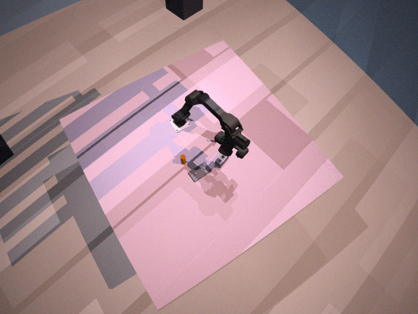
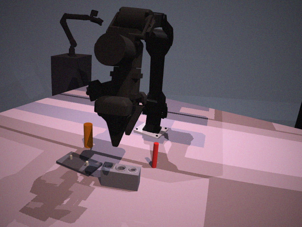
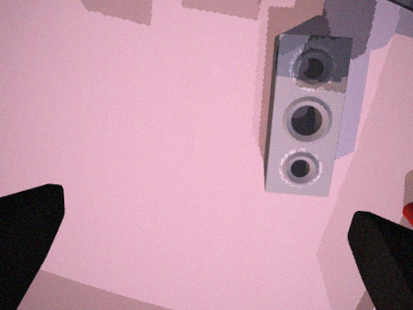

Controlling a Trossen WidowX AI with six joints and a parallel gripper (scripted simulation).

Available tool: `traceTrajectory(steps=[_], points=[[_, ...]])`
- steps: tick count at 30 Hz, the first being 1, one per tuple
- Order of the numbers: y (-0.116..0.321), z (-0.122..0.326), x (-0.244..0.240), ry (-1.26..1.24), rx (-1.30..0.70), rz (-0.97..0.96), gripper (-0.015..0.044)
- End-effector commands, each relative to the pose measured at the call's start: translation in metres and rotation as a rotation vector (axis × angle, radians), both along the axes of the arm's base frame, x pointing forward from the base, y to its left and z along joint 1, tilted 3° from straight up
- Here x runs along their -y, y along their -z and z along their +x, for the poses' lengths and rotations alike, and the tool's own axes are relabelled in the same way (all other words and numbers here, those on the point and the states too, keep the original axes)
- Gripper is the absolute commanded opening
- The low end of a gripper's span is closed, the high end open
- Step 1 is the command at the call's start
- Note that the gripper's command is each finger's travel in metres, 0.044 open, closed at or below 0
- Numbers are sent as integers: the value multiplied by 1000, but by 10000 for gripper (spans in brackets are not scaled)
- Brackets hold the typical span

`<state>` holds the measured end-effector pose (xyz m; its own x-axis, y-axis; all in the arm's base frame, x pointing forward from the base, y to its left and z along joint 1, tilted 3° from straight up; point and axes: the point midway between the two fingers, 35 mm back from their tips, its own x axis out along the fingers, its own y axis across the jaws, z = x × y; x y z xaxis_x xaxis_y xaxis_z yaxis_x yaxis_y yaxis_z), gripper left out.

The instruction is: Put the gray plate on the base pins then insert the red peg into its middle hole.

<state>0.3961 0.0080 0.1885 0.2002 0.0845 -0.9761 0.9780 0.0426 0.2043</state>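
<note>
The gray plate (image 1: 221,165) (image 2: 119,180) (image 3: 303,146) is a thick block with three holes on its top. It stands on the table beside the base, not on it. The base (image 1: 199,173) (image 2: 75,162) is a flat dark slab with two short pale pins pointing up, both bare. The red peg (image 2: 155,156) (image 3: 409,213) stands upright on the table, largely hidden by the arm in the top view. My gripper (image 2: 121,140) (image 3: 211,214) is open and empty, pointing down above table height. In the wrist view the plate lies ahead, right of centre between the fingers.
An orange cylinder (image 1: 182,159) (image 2: 88,135) stands upright behind the base. My arm's white mounting plate (image 1: 177,128) (image 2: 156,136) is farther back. A second dark arm (image 2: 78,16) stands on a dark pedestal (image 2: 70,73) in the background.
</note>
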Motion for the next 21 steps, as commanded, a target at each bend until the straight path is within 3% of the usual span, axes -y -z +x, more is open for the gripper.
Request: traceTrajectory(steps=[1,9,15,21], points=[[8,-34,17,-87,-168,-37,440],[10,-34,17,-87,-168,-37,440],[65,-33,8,-87,-168,-37,440],[74,-33,8,-87,-168,-37,440]])
